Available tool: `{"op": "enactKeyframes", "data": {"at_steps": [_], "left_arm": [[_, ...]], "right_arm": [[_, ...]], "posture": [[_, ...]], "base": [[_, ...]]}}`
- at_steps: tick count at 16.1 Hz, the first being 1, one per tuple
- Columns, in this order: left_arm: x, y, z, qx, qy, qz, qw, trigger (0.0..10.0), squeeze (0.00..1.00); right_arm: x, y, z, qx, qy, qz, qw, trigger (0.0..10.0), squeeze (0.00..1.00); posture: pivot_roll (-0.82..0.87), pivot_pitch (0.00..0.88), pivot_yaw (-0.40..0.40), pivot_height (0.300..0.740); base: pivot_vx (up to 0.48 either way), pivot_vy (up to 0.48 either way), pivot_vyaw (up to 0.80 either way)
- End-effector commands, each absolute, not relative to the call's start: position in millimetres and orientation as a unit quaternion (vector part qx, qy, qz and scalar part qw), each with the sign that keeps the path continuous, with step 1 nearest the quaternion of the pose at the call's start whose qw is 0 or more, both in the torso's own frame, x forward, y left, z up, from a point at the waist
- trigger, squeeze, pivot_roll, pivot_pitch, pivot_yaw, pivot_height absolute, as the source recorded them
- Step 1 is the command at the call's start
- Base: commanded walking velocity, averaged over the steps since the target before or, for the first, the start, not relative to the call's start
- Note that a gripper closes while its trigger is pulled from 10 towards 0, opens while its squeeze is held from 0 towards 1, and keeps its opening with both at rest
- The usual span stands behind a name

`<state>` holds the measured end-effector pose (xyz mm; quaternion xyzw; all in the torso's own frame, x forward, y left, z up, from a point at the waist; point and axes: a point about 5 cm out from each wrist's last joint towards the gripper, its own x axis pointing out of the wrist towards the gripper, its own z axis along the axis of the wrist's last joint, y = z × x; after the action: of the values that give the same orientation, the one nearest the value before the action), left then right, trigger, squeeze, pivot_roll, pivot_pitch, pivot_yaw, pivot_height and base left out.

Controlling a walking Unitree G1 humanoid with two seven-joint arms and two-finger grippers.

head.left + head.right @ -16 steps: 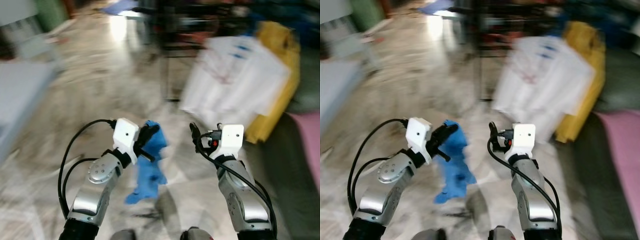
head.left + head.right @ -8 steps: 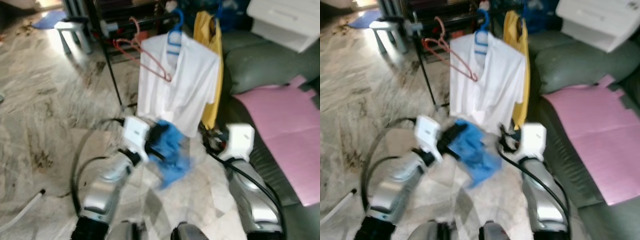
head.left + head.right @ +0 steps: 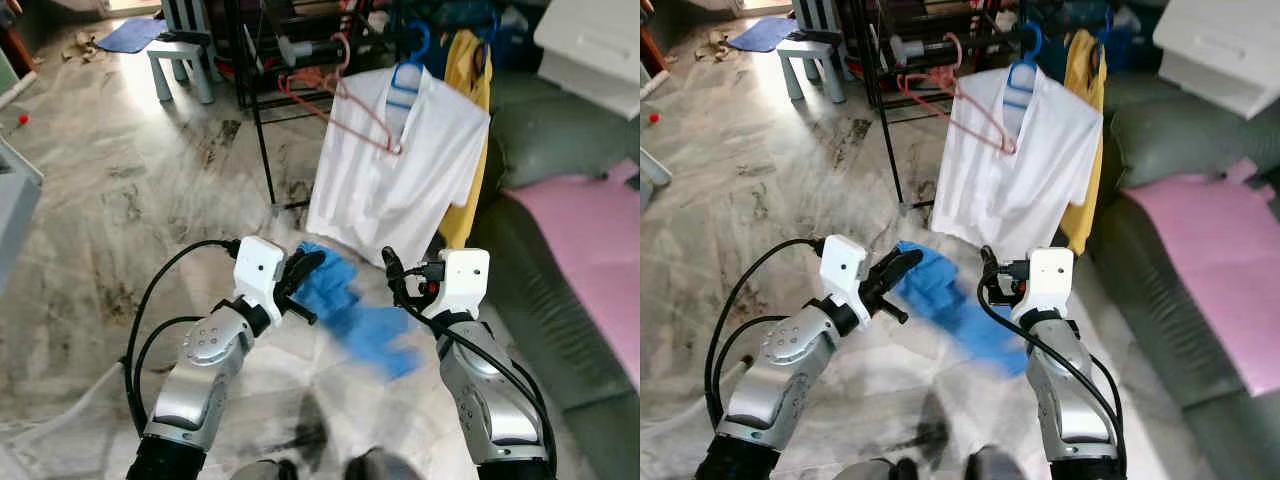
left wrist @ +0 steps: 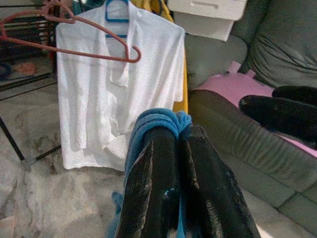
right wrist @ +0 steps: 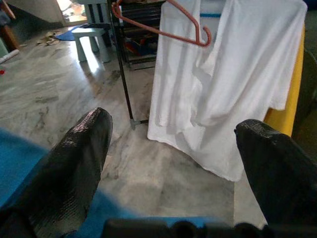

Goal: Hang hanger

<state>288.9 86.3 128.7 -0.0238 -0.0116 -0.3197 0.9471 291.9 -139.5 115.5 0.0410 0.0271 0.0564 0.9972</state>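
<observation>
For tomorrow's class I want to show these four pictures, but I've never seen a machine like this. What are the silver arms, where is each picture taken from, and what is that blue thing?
The silver arms belong to a humanoid robot standing on a marble floor. Two pictures come from the cameras in its head, looking forward and down. The other two come from cameras on its wrists, looking along each gripper's black fingers.

The left gripper is shut on a blue cloth, which hangs from its fingers. The right gripper is open and holds nothing, its fingers spread wide.

Ahead stands a black clothes rack. On it hang a white shirt on a blue hanger, an empty red hanger and a yellow garment. A dark green sofa with a pink sheet lies to the right.
</observation>
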Motion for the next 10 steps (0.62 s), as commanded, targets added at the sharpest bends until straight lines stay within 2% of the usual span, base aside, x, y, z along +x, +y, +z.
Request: {"op": "enactKeyframes", "data": {"at_steps": [1,10], "left_arm": [[286.9,83.1,131.2,-0.015,-0.017,-0.326,0.945,10.0,0.00],[287.9,83.6,135.6,0.038,-0.028,-0.363,0.930,10.0,0.00]], "right_arm": [[290.3,-142.6,115.7,0.043,0.026,0.051,0.997,10.0,0.00],[291.8,-143.5,115.2,0.040,0.026,0.044,0.998,10.0,0.00]], "posture": [[-0.06,0.174,-0.002,0.740],[-0.06,0.174,0.003,0.740]], "base": [[0.000,0.289,0.00],[0.000,0.000,0.00]]}}
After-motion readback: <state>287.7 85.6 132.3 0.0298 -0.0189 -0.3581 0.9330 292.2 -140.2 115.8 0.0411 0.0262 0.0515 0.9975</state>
